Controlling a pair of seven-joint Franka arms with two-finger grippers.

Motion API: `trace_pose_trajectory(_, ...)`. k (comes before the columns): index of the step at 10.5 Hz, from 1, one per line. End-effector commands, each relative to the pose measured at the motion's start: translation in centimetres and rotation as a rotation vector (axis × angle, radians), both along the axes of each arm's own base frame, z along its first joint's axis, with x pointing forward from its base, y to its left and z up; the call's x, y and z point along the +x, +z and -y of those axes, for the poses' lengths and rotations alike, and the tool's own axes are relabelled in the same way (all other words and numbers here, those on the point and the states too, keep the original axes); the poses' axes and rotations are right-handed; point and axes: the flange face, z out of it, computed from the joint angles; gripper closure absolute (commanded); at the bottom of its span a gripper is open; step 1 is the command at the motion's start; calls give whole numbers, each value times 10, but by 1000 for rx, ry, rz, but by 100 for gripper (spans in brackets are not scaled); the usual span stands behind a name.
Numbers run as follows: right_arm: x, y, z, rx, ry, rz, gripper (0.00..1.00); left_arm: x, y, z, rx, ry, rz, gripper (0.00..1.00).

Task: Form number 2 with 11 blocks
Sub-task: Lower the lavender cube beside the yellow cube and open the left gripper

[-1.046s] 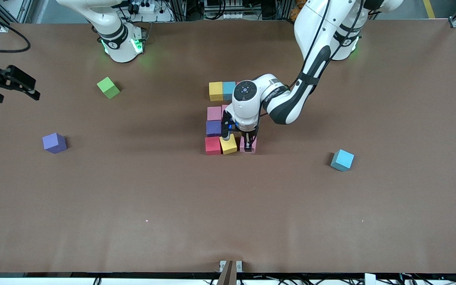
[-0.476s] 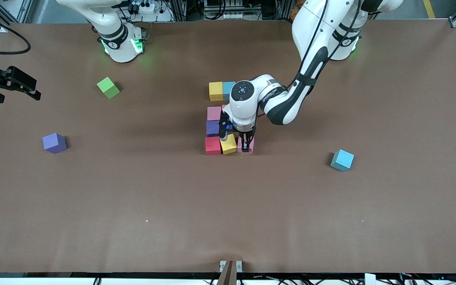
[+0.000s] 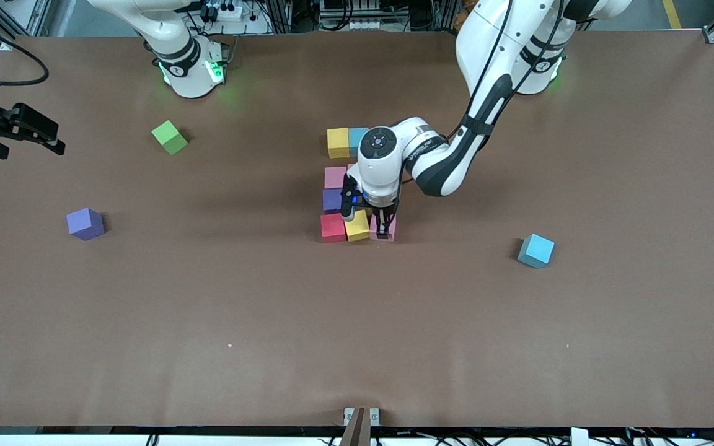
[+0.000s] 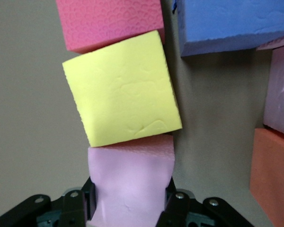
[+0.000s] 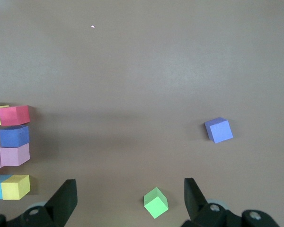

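A wide desk (image 3: 146, 322) covered in matte brown material carries small foam cubes with a faintly pebbled surface and soft, square edges. Near its middle stands the partly built number 2 (image 3: 357, 186). In the row farthest from the front camera, a yellow cube (image 3: 337, 142) touches a light blue cube (image 3: 357, 141). Nearer come a pink cube (image 3: 334, 177) and then a purple cube (image 3: 333, 200). The nearest row holds a red cube (image 3: 333, 227), a yellow cube turned slightly askew (image 3: 357, 225), and a pink cube (image 3: 387, 228). An orange cube (image 4: 273, 175) shows only in the wrist views, beside the pink ones.

The left gripper (image 3: 383, 230) is down at the nearest row, its jaws clenched on that last pink cube, whose foam bulges a little between them. The pink cube's corner presses against the askew yellow cube.

The right gripper (image 3: 22, 133) waits in the air over the desk's edge at the right arm's end, its jaws released and spread wide.

Loose cubes lie well apart from the digit: a lime-green cube (image 3: 170, 137) and a second purple cube (image 3: 85, 223) toward the right arm's end, and a second light blue cube (image 3: 535, 250) toward the left arm's end. The whole stretch of desk nearest the front camera is open brown surface.

Compared with a second ago, the left gripper and its pink cube have shifted slightly toward the yellow cube, closing the gap.
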Motion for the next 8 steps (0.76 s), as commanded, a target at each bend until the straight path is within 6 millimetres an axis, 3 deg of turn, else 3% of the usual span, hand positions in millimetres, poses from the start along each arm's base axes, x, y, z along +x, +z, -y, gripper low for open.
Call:
trace_pose_trajectory(1, -1, 2, 4, -8, -3, -8, 0, 1, -37, 11, -20, -2, 1, 70)
trace_pose_trajectory(6, -1, -2, 4, -10, -1, -16, 0, 5, -35, 9, -24, 4, 6, 63)
trace_pose_trajectory(7, -1, -2, 5, -10, 2, -17, 0, 5, -35, 10, -24, 7, 5, 58)
trace_pose_trajectory(8, -2, 0, 5, -9, 2, -16, 0, 6, -34, 9, -29, 22, 4, 9)
